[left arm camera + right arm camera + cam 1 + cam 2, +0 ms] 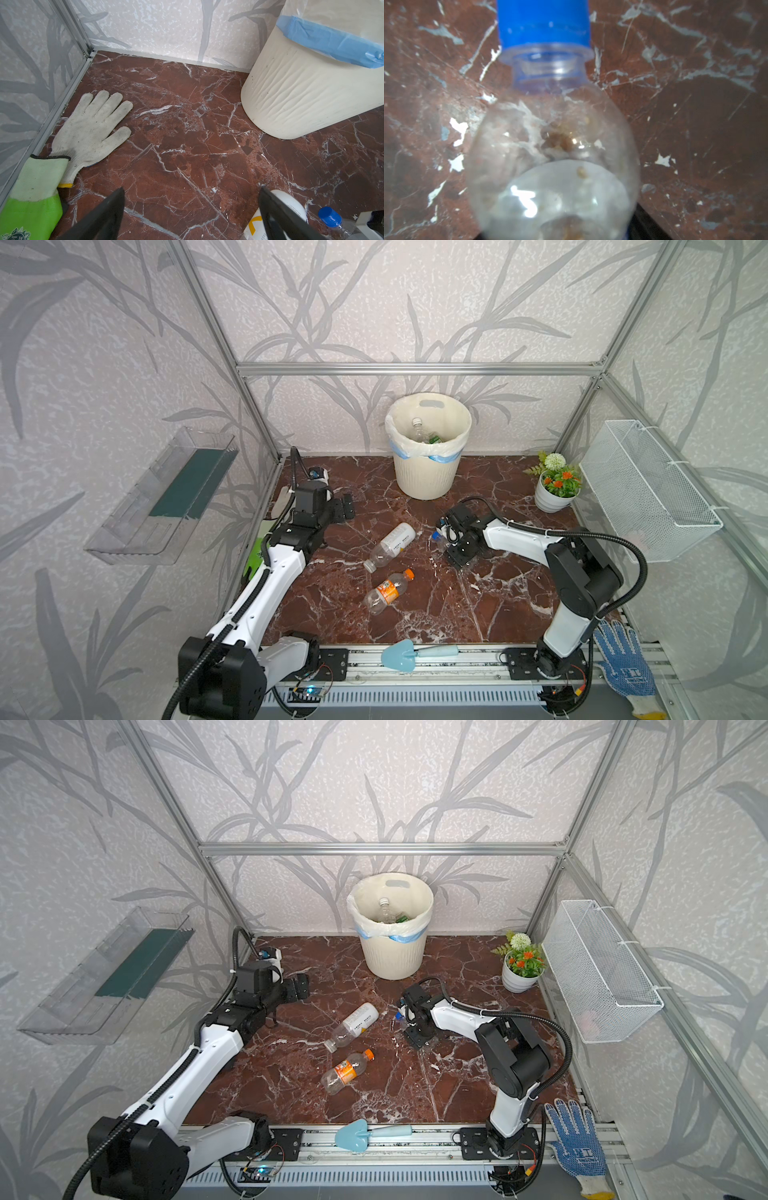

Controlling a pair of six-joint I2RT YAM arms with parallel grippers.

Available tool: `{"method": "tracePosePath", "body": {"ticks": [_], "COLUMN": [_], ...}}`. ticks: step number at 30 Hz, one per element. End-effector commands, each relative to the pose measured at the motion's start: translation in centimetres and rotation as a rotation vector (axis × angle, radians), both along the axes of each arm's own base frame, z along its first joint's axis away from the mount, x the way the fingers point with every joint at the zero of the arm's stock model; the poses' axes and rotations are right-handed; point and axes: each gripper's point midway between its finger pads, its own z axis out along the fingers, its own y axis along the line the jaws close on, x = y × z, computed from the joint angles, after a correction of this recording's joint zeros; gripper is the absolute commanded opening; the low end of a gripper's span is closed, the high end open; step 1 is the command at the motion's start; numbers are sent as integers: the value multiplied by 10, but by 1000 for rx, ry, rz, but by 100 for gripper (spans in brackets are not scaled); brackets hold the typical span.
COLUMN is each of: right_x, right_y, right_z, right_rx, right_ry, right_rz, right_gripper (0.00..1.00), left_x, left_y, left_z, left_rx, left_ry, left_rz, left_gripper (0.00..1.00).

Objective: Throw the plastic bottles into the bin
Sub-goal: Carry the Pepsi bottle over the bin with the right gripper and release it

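The right gripper [451, 547], clamped or not I cannot tell, is hanging over the blue-capped bottle [554, 135], which is lying on the tabletop [457, 614] short of the bin [424, 481] and looking light, slick and crushable, best held gently across its body.

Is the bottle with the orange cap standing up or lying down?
Lying down. The orange-capped bottle rests on its side on the brown marble table.

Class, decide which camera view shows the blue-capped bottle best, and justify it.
The right wrist view: the blue-capped bottle fills it, cap, neck and clear shoulder, though blurred. Both top views show little beyond its cap; the left wrist view catches that cap near the frame edge.
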Motion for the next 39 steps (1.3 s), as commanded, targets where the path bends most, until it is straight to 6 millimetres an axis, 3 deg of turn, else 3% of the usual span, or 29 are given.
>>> {"method": "tracePosePath", "body": {"ticks": [1, 4, 8, 15, 23, 26, 28, 31, 33, 35, 36, 39], "right_x": [6, 7, 11, 19, -6, -21, -20, 12, 56, 108, 142, 190], "right_y": [2, 2, -2, -24, -60, -63, -58, -37, -12, 13, 23, 36], "right_z": [12, 19, 52, 144, 296, 366, 405, 456, 482, 489, 478, 455], "right_rx": [17, 39, 85, 239, 485, 616, 652, 681, 765, 793, 731, 659], "right_ry": [-30, -61, -159, -497, -1041, -1257, -1347, -1403, -1287, -1085, -994, -842], "right_rz": [2, -1, -29, -99, -153, -120, -77, -26, 28, 45, 15, -4], "right_gripper": [64, 56, 51, 52, 55, 56, 60, 61, 63, 65, 69, 90], "left_x": [1, 1, 0, 2, -1, -5, -7, -11, -14, -14, -14, -19], "left_y": [4, 3, 2, -22, -33, -42, -48, -56, -60, -58, -56, -54], "left_z": [19, 19, 20, 12, 15, 24, 29, 31, 30, 27, 27, 24], "left_rx": [4, 1, -3, -32, -22, -19, -16, 7, 23, 57, 77, 86], "left_ry": [-38, -37, -41, 0, -42, -78, -86, -88, -78, -59, -50, -24], "left_rz": [12, 10, 3, -127, -178, -225, -246, -269, -280, -261, -245, -223], "left_gripper": [99, 99, 99, 99, 98, 98, 98, 98, 98, 97, 97, 97]}}
